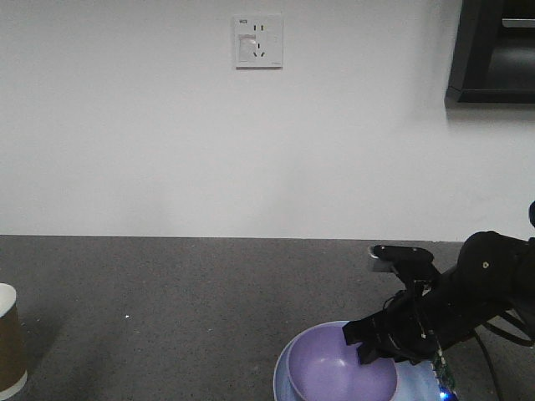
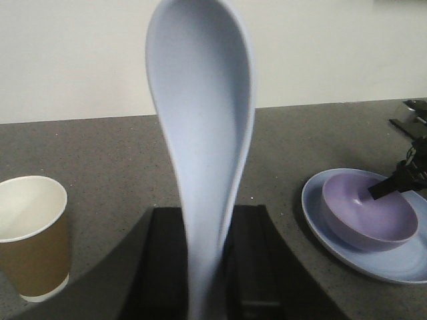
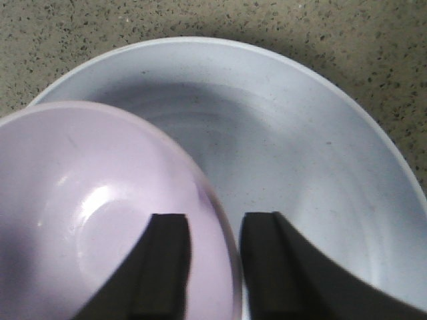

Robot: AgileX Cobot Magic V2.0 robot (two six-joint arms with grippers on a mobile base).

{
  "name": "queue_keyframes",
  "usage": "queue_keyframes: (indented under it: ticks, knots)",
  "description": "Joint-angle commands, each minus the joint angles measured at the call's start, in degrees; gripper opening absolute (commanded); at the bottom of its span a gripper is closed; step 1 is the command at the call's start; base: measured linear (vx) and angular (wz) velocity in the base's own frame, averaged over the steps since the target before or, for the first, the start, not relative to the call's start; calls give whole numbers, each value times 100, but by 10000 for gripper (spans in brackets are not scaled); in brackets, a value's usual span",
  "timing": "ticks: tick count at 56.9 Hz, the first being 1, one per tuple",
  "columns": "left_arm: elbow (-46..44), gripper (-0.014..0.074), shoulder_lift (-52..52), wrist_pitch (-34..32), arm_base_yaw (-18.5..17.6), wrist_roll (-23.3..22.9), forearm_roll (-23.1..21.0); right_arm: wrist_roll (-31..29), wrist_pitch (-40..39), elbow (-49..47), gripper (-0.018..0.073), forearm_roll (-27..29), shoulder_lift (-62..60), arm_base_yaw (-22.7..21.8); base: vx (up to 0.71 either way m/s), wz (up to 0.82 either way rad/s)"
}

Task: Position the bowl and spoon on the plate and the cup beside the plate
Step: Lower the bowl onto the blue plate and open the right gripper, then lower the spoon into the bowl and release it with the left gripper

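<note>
While the bowl (image 3: 100, 213) sits on the plate (image 3: 300, 133), lower right in front view, right jaws straddle its rim, parted, likely to release. Left jaws grip the spoon (image 2: 203, 133) upright, ready for placing. Cup (image 2: 33, 240) at lower left.

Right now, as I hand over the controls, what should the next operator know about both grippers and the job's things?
Left gripper: jaws shut on the spoon, held upright, scoop uppermost.
Right gripper: jaws straddle the bowl rim, one inside, one outside; clamped or released, cannot tell.
Bowl sits on the plate.
Cup: upright on the counter, well apart from the plate.
Done: bowl on plate.
Left: clear the right gripper, lay spoon on plate, probably bring cup closer.
</note>
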Motion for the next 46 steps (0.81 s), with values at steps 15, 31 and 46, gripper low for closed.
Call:
queue_keyframes:
  ticks: [15, 31, 46]
  knots:
    - [-148, 0, 12, -395, -47, -36, -197, -96, -275, -222, 603, -129, -945, -7, 0, 0]
    - [-850, 0, 989, 151, -47, 659, -6, -96, 725, -195, 582, -336, -2351, -7, 0, 0]
    - [-2626, 0, 3318, 1095, -47, 1761, -754, -66, 817, 45, 582, -509, -3496, -7, 0, 0]
